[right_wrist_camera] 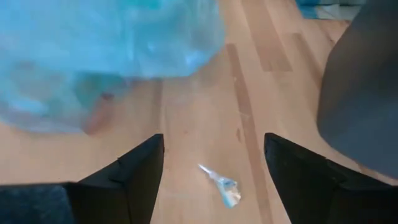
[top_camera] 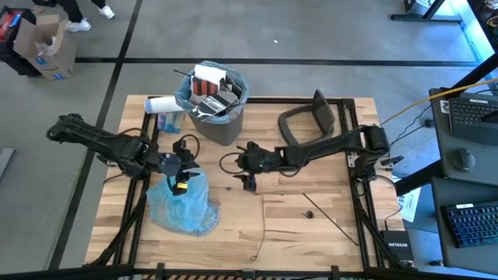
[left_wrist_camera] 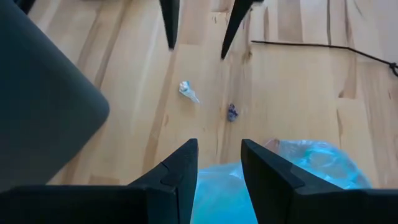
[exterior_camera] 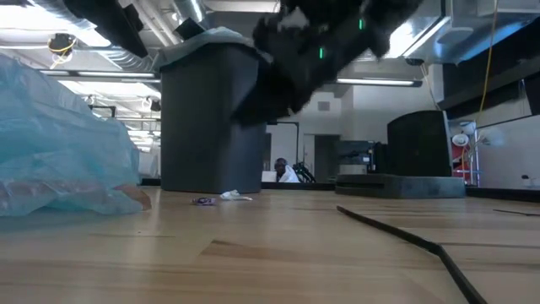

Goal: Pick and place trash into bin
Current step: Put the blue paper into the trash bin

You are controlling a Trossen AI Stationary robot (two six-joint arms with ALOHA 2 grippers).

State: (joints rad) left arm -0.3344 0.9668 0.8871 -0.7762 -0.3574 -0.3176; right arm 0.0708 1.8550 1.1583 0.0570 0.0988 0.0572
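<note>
- High view: the wooden desk (top_camera: 296, 225) stands on a grey concrete floor crossed by dark lines. The bin (top_camera: 215, 101) sits at the far edge, stuffed with paper and a printed packet. Its grey lid (top_camera: 307, 120) lies flat to the right of it. A blue plastic bag (top_camera: 183, 204) is heaped on the left part of the boards, and a thin dark stick (top_camera: 331, 219) lies at right. The left end effector (top_camera: 181, 167) is at the top of the bag; the right end effector (top_camera: 249, 180) hangs over bare wood in front of the bin. A cardboard box (top_camera: 43, 47) stands on the floor at far left, and a side surface with keyboards is at right.
- Low view: the boards run level to the bin (exterior_camera: 209, 118), with the bag (exterior_camera: 63, 143) at left and small scraps (exterior_camera: 221, 198) near the bin's foot. The stick (exterior_camera: 405, 238) lies at right. Behind are ceiling lights, pipes and a person far off.
- Left wrist view: the left end effector (left_wrist_camera: 219, 163) is narrowed over the blue bag (left_wrist_camera: 311, 163); whether it pinches the film cannot be told. Two scraps (left_wrist_camera: 188, 91) lie on the wood beyond it.
- Right wrist view: the right end effector (right_wrist_camera: 214, 163) stands wide and holds nothing, above a small crumpled scrap (right_wrist_camera: 222, 182), with the bag (right_wrist_camera: 106, 56) beyond.
</note>
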